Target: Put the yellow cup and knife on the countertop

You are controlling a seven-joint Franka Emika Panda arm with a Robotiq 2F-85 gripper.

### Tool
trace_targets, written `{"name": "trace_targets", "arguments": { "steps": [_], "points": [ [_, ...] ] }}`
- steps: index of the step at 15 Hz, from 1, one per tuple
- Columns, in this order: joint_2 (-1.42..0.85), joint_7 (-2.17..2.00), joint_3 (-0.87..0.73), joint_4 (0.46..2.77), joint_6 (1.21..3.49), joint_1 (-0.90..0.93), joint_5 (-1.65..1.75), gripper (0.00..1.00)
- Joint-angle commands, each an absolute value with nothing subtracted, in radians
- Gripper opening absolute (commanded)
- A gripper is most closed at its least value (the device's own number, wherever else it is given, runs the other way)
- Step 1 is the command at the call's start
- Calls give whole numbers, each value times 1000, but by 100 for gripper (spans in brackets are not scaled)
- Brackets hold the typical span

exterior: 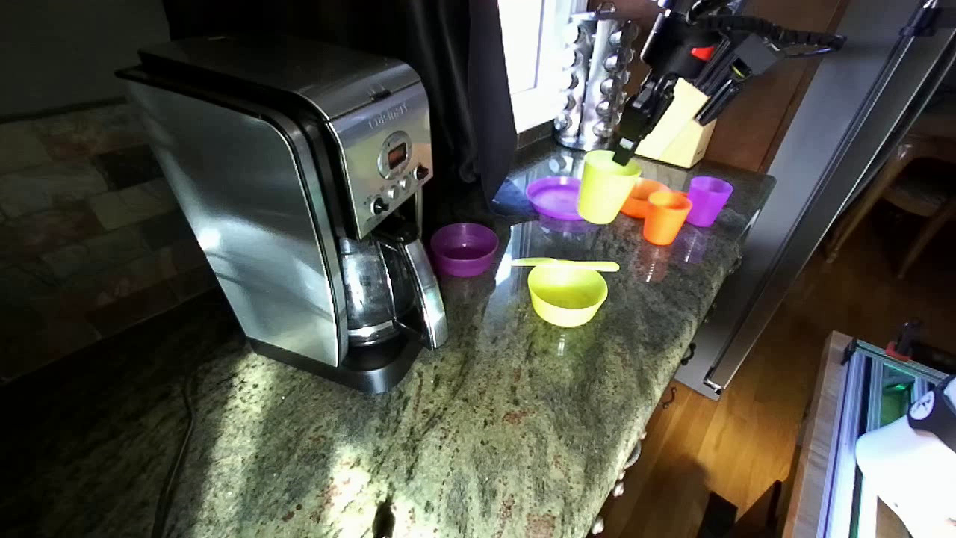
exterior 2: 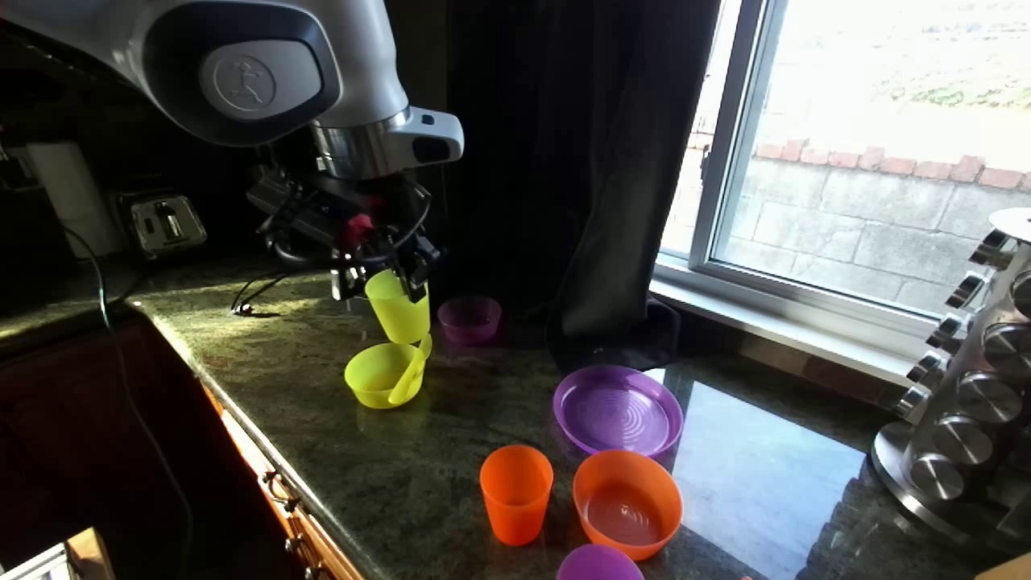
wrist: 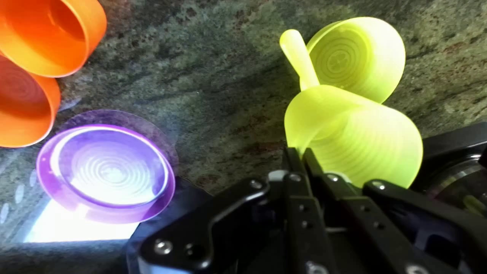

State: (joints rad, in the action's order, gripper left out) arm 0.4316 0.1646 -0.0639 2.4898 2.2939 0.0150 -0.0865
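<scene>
My gripper (wrist: 298, 152) is shut on the near wall of the yellow cup (wrist: 365, 148), one fingertip inside the cup and one outside. It holds the cup tilted above the dark granite countertop (wrist: 228, 76). The held cup shows in both exterior views (exterior: 606, 190) (exterior 2: 400, 312), with the fingertips at its rim (exterior: 624, 152). The yellow knife (exterior: 586, 264) lies across the rim of the yellow bowl (exterior: 567, 312); it also shows over the bowl in another exterior view (exterior 2: 409, 376). In the wrist view, the cup hides part of the knife (wrist: 298, 57) and bowl (wrist: 386, 49).
A purple plate (exterior 2: 675, 435), an orange cup (exterior 2: 517, 499), an orange bowl (exterior 2: 628, 524) and a purple cup (exterior: 709, 200) stand on the counter. A purple bowl (exterior: 464, 258) is beside the coffee maker (exterior: 261, 194). A spice rack (exterior: 594, 82) and knife block (exterior: 683, 127) stand at the back.
</scene>
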Motion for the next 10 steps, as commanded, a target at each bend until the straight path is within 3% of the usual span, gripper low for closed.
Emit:
{"name": "trace_targets", "arguments": {
  "steps": [1,10],
  "points": [
    [365,160,-92,2430,2244,-19,-70,1],
    [172,153,-113,2377,2348,-78,-33,1]
  ]
}}
